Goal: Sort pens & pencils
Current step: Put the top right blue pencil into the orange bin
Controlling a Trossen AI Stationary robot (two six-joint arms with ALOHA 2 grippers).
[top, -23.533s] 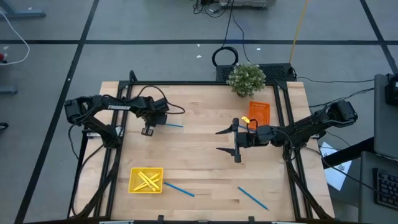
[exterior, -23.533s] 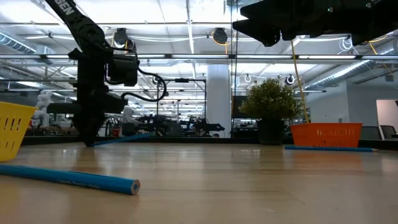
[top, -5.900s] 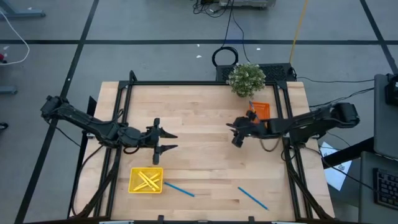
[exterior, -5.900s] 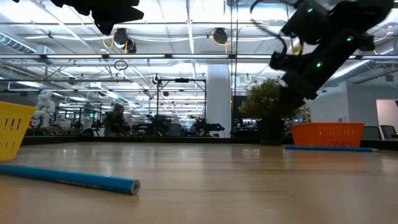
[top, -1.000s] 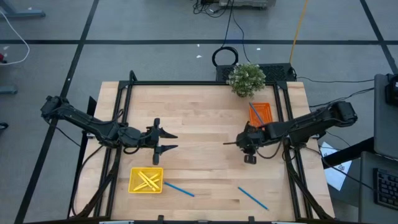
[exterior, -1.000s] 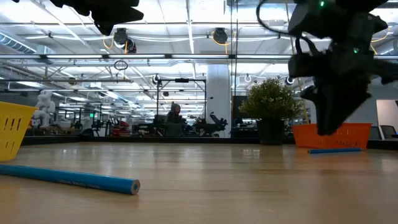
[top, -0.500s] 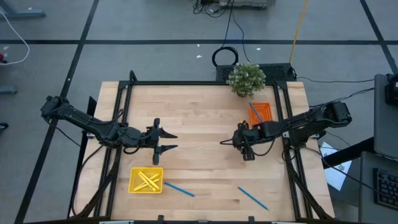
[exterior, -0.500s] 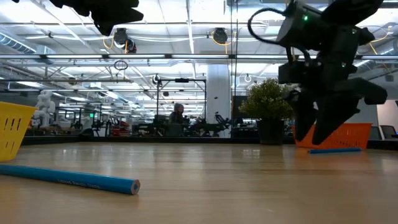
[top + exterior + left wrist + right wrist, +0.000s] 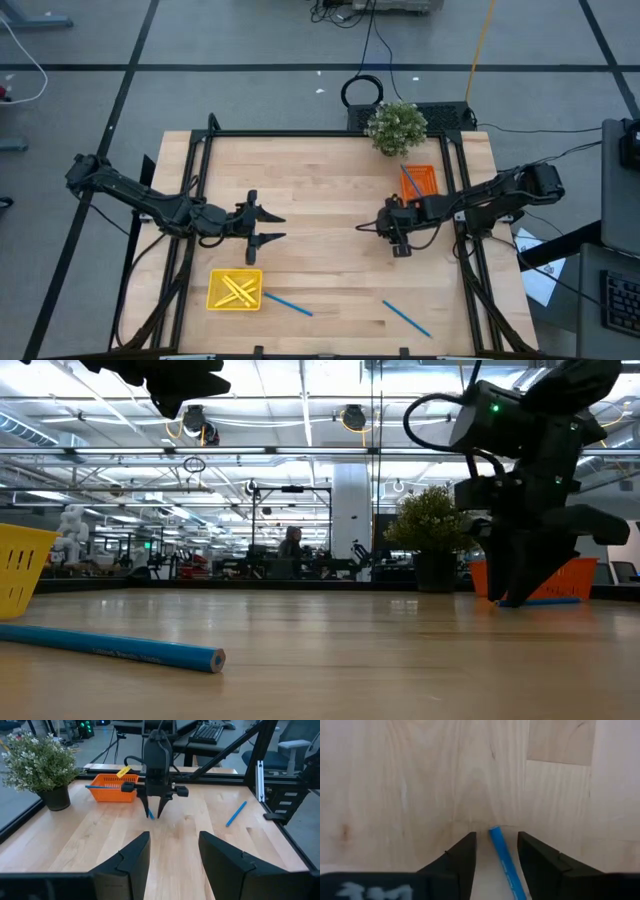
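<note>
**Right claw straddles a blue pencil near the orange tray**

The right claw (image 9: 493, 855) points down at the counter (image 9: 320, 190), its fingers parted on either side of a blue pencil (image 9: 504, 857) lying flat, not clamped on it. The orange tray (image 9: 420, 180) with a blue stick across it sits just behind. The left claw (image 9: 270, 227) hovers open and empty over bare counter behind the yellow tray (image 9: 216, 297), which holds yellow pencils (image 9: 238, 290). Two more blue pencils (image 9: 289, 304) (image 9: 406, 318) lie along the counter's front.
</note>
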